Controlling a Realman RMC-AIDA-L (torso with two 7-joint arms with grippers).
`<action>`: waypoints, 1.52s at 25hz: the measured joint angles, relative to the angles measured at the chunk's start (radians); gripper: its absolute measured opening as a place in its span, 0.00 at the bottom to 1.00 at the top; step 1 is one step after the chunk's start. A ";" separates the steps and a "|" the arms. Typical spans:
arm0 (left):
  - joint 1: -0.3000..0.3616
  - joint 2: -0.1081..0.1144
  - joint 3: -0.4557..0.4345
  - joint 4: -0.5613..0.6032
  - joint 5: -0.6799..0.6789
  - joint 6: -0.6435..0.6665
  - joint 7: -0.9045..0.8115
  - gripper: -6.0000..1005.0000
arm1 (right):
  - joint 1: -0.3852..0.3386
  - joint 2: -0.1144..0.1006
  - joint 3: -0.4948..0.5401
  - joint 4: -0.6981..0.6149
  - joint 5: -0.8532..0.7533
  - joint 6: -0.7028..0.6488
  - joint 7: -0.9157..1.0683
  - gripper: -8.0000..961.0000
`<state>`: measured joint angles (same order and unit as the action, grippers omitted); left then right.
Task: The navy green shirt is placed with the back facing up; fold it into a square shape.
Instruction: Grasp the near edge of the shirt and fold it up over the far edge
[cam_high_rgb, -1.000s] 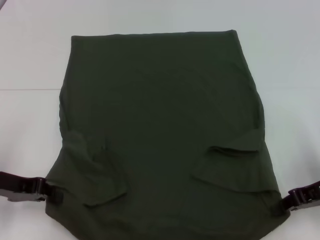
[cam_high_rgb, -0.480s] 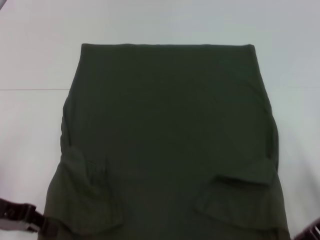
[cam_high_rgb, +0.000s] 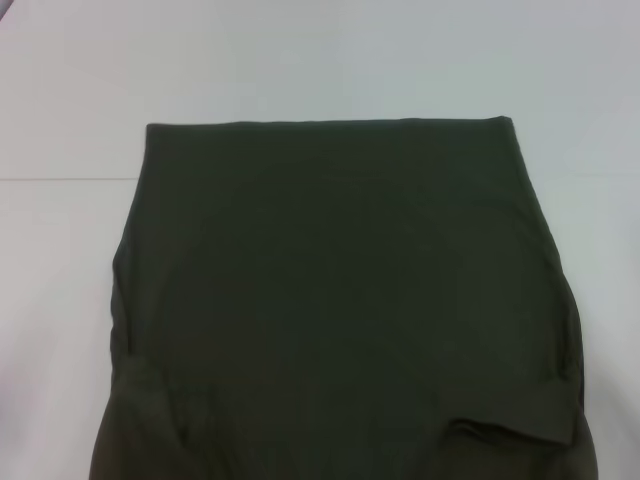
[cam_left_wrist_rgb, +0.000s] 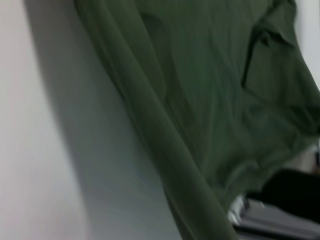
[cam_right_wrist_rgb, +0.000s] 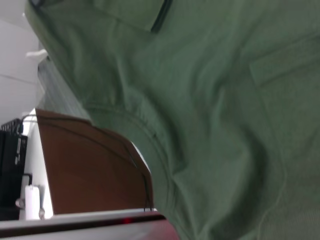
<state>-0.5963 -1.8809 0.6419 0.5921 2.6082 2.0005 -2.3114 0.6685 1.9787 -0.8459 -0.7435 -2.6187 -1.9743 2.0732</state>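
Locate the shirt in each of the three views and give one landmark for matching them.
Head view: the shirt fills the middle, running off the near edge.
Left wrist view: shirt hangs across most of the picture.
Right wrist view: shirt covers most of the picture.
Shared landmark: the folded sleeve flap.

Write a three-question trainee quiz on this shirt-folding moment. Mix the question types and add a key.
1. True or false: in the head view, both grippers are visible beside the navy green shirt.
2. Which colour is the table under it? A) white B) brown C) blue
3. Fill in: in the head view, the shirt's straight bottom hem lies on the ____ side, away from the robot.

Key: 1 false; 2 A; 3 far.
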 joint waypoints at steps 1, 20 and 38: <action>0.001 -0.002 0.001 -0.005 0.011 0.009 0.009 0.04 | 0.000 0.000 -0.006 0.000 -0.004 -0.001 -0.002 0.06; -0.007 -0.007 -0.253 0.021 -0.061 -0.052 0.061 0.04 | -0.017 -0.014 0.267 -0.009 0.088 0.082 -0.036 0.06; 0.025 -0.096 -0.439 0.003 -0.428 -0.472 0.125 0.04 | -0.092 -0.012 0.417 0.030 0.489 0.540 -0.087 0.06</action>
<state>-0.5713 -1.9766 0.2028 0.5952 2.1807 1.5285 -2.1866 0.5767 1.9667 -0.4287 -0.7131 -2.1294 -1.4342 1.9866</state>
